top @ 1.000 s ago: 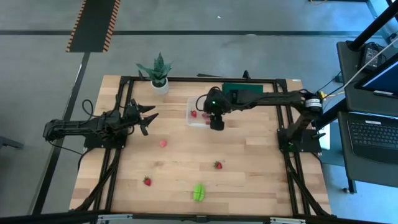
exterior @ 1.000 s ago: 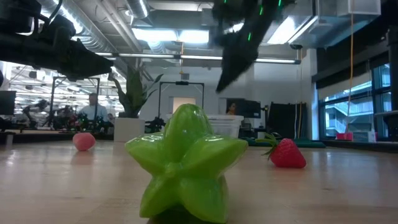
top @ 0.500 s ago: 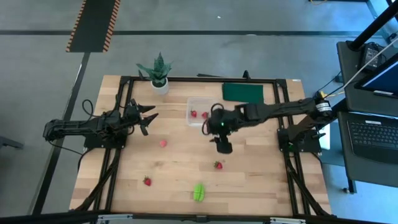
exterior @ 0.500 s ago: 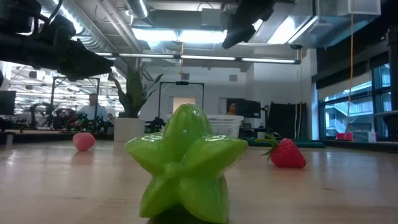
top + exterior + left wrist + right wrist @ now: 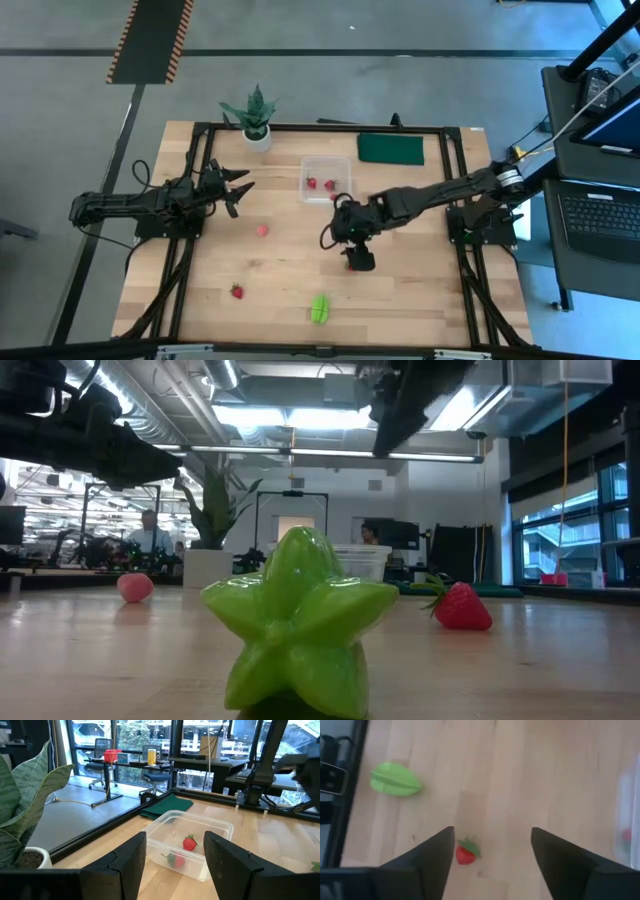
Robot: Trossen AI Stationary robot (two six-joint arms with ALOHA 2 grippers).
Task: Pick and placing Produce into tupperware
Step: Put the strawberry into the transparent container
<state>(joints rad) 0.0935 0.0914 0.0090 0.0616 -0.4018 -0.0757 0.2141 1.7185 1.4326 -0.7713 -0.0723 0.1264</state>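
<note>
The clear tupperware (image 5: pixel 327 180) stands mid-table toward the far side with two red strawberries (image 5: pixel 189 843) in it. On the wood lie a pink piece (image 5: pixel 262 230), a red strawberry (image 5: pixel 237 291) and the lime-green star-shaped piece (image 5: pixel 319 307). Another red strawberry (image 5: pixel 465 854) lies right under my right gripper (image 5: pixel 358 260). That gripper is open and points down, and the berry sits between its fingers in the right wrist view, untouched. My left gripper (image 5: pixel 240 190) waits open, left of the box.
A spiky plant in a white pot (image 5: pixel 256 122) stands at the far edge. A flat dark green pad (image 5: pixel 390 148) lies at the far right. Black frame rails (image 5: pixel 195 200) run along the table's sides. Bare wood lies between the scattered pieces.
My right gripper has moved from over the tupperware toward the table's near edge and now hangs above the loose strawberry near the middle. The left arm and all the pieces on the wood have kept still.
</note>
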